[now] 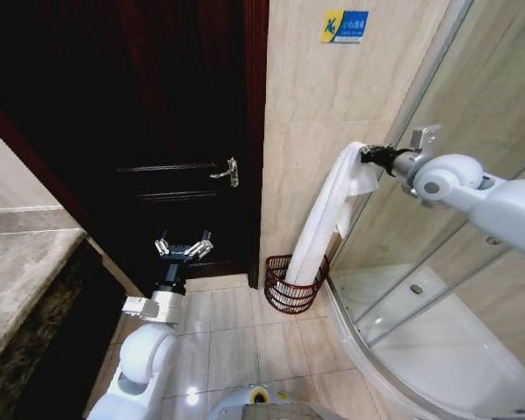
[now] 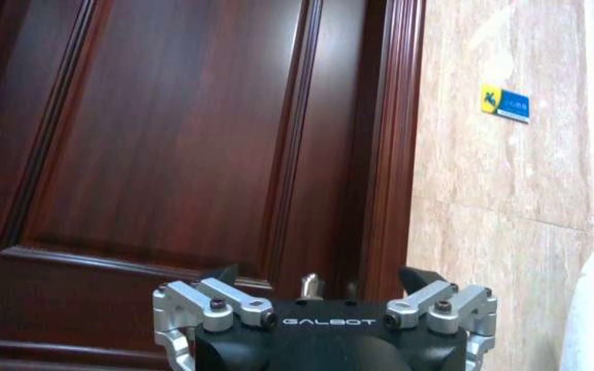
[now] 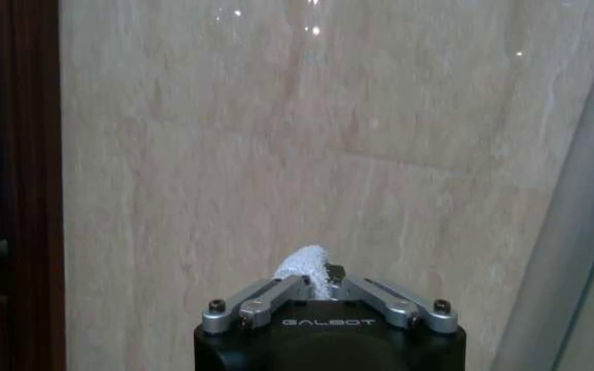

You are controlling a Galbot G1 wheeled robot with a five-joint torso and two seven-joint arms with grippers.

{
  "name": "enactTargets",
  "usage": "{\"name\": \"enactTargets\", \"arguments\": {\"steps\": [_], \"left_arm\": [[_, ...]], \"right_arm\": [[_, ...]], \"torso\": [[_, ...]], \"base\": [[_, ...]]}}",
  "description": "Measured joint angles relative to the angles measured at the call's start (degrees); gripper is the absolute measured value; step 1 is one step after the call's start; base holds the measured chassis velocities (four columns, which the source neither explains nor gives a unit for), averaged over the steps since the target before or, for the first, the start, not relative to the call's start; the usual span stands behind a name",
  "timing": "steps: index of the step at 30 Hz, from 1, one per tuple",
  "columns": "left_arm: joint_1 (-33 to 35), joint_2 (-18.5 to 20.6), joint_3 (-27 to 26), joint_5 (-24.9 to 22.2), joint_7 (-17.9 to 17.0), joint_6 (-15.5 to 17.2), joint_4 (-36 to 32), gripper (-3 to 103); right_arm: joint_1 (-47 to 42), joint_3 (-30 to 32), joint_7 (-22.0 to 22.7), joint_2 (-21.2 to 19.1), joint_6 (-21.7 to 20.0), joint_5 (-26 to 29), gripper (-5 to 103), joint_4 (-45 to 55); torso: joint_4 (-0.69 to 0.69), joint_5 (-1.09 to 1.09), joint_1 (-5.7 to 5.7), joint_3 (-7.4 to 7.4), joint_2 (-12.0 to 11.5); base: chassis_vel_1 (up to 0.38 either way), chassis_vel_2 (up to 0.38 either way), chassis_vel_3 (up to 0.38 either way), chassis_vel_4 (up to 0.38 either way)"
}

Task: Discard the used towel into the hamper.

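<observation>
So the towel (image 1: 328, 214) was white and hung in a long drape from the right tool (image 1: 367, 157), its lower end dropping down into the hamper (image 1: 284, 293). That hamper, a dark reddish-brown openwork basket, sat on the tiled floor (image 1: 236, 337) in the corner, right against the beige wall (image 1: 324, 96) and just beside the curved glass shower enclosure (image 1: 437, 289). The right tool was pinched shut on the towel's top end, up high near the wall; in the right wrist view a small tuft of towel (image 3: 305, 267) poked out between its closed fingers. The left tool (image 1: 184, 248) was lower down and well apart from the hamper, fingers spread wide with nothing in them, pointing at the dark wooden door (image 1: 157, 105) with its metal handle (image 1: 227, 172). There was a little blue sign (image 1: 344, 25) up on the wall too.
</observation>
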Motion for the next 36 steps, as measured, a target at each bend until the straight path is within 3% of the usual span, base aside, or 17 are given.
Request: {"name": "enactTargets", "arguments": {"steps": [14, 28, 36], "left_arm": [[0.0, 0.0, 0.0, 0.0, 0.0, 0.0, 0.0, 100], [0.0, 0.0, 0.0, 0.0, 0.0, 0.0, 0.0, 100], [0.0, 0.0, 0.0, 0.0, 0.0, 0.0, 0.0, 100]], "right_arm": [[-10.92, 0.64, -5.82, -1.39, 9.06, -6.15, 2, -3.54], [-15.4, 2.35, -3.99, -5.07, 9.58, -8.71, 2, -5.49], [-17.59, 3.17, -1.74, -5.39, 7.76, -10.05, 2, -5.55]], "torso": [[0.0, 0.01, -2.12, -2.32, -4.45], [0.01, 0.0, -3.93, -4.31, -8.25], [0.0, 0.0, -5.14, -5.62, -10.75]], "base": [[0.0, 0.0, 0.0, 0.0], [0.0, 0.0, 0.0, 0.0], [0.0, 0.0, 0.0, 0.0]]}}
